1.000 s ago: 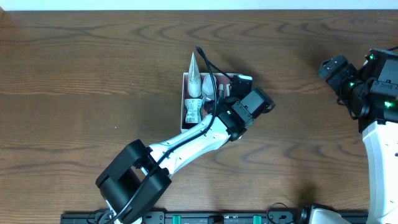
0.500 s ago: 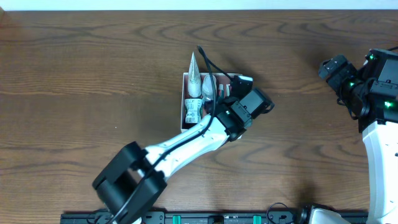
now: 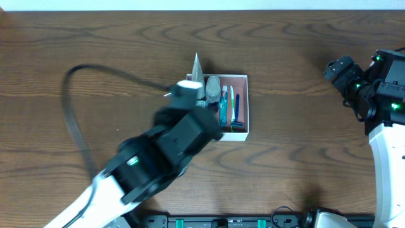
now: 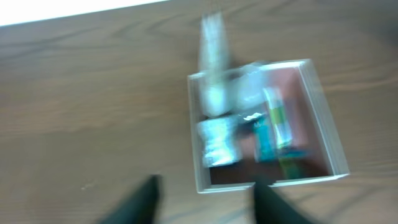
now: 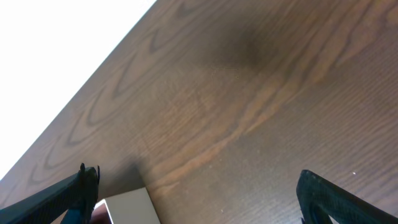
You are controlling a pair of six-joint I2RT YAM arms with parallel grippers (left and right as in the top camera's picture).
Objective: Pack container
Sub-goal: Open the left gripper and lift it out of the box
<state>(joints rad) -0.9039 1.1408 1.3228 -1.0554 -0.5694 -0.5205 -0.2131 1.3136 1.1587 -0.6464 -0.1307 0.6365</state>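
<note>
Lying flat, the container sits square with the table edges.

A dark brown wooden desk with a wavy grain is carrying the things. The container, a shallow square box with thin white walls and a reddish-brown floor, is sitting flat on the desk near its middle, a little toward the far side.
</note>
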